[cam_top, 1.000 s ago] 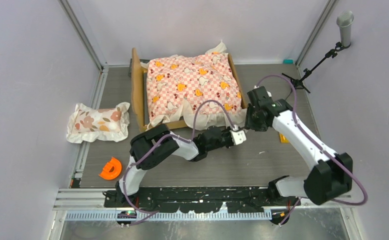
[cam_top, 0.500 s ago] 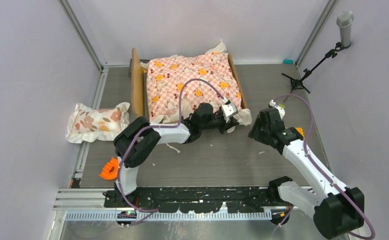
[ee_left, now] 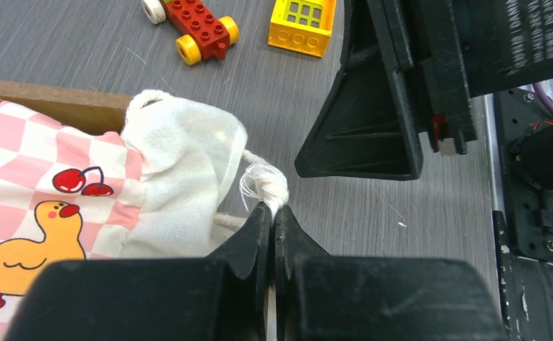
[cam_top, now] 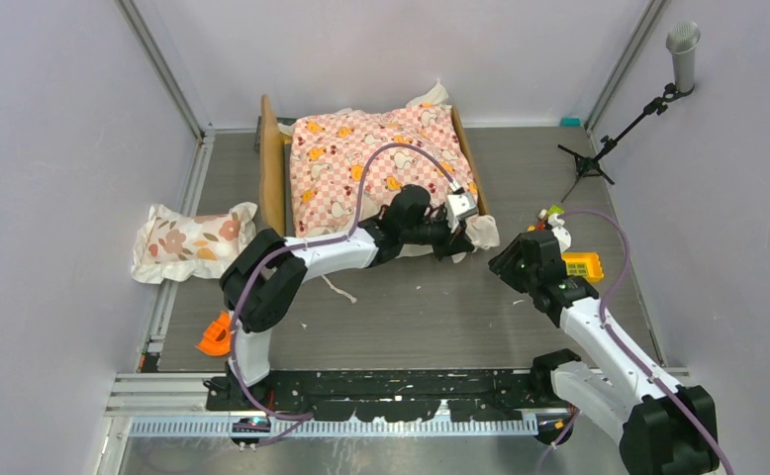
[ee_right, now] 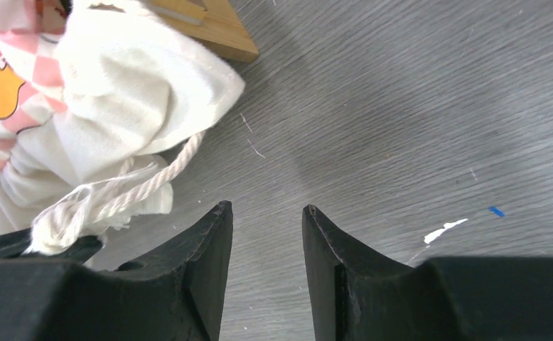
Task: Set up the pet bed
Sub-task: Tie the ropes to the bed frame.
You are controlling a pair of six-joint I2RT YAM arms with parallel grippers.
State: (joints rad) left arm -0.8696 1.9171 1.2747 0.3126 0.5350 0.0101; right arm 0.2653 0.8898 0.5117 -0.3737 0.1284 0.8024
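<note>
At the far middle of the grey table (cam_top: 431, 312) sits the small tan wooden pet bed (cam_top: 271, 178) with its tall headboard on the left, draped in a pink-checkered sheet printed with yellow ducks and cherries (cam_top: 371, 163). The left gripper (ee_left: 274, 213) reaches to the bed's near right corner, and look at that, its jaws are pressed together on a frayed white cotton cord (ee_left: 263, 186) trailing from the sheet's cream ruffled edge (ee_left: 181, 177) (the cord's knotted end pokes out just above the fingertips). The wooden rail shows right beside that ruffle. The right gripper (ee_right: 266, 234) hangs over bare table just right of the bed's corner, jaws partly apart, nothing between them; the same cord and ruffle lie off to its left in the wrist view. Beyond it rest a yellow toy block (ee_left: 302, 27) and a red brick car with yellow wheels (ee_left: 192, 25). Left of the bed lies a floral ruffled pillow (cam_top: 195, 242), well apart, with an orange plastic half-ring (cam_top: 216, 336) nearer the arm bases.
</note>
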